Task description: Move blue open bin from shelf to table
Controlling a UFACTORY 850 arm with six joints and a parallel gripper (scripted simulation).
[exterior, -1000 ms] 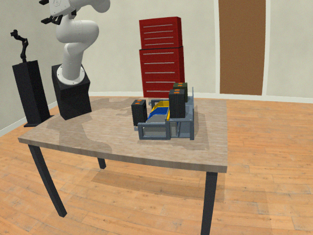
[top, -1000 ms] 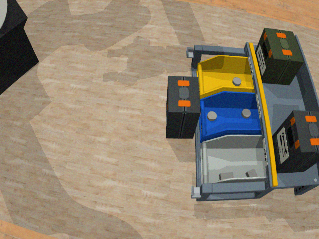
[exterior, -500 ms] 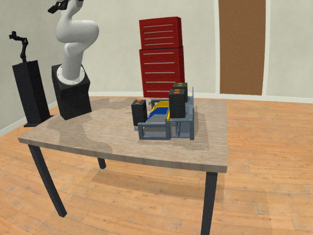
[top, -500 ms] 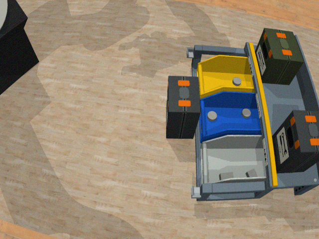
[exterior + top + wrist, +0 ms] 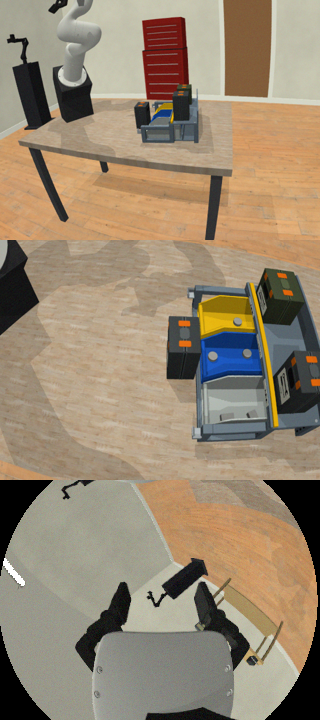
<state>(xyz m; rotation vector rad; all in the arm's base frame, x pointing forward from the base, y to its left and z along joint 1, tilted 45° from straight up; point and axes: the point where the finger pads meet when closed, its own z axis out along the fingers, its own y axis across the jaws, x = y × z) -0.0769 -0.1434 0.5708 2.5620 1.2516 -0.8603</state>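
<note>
Seen from the top, the shelf point(image 5: 232, 428) point(image 5: 157, 127) is standing on the surface point(image 5: 103, 369) point(image 5: 103, 139), holding a middle bin point(image 5: 227, 366) point(image 5: 164, 112) with two parts inside, one neighbouring bin point(image 5: 222, 322) point(image 5: 165, 105) lying towards 12 o'clock and another bin point(image 5: 232, 400) point(image 5: 161, 120) towards 6. A front case point(image 5: 183, 348) point(image 5: 141, 114) is standing just beside the middle bin at its 9 o'clock, while two more cases are resting on the shelf's deck behind the row, the far case point(image 5: 281, 296) point(image 5: 190, 97) towards 1 o'clock and the near case point(image 5: 294, 384) point(image 5: 180, 107) towards 4.

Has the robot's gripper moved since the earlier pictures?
Yes. In the exterior view, the gripper has risen and shifted away from the black stand, toward the red tool cabinet.
</note>
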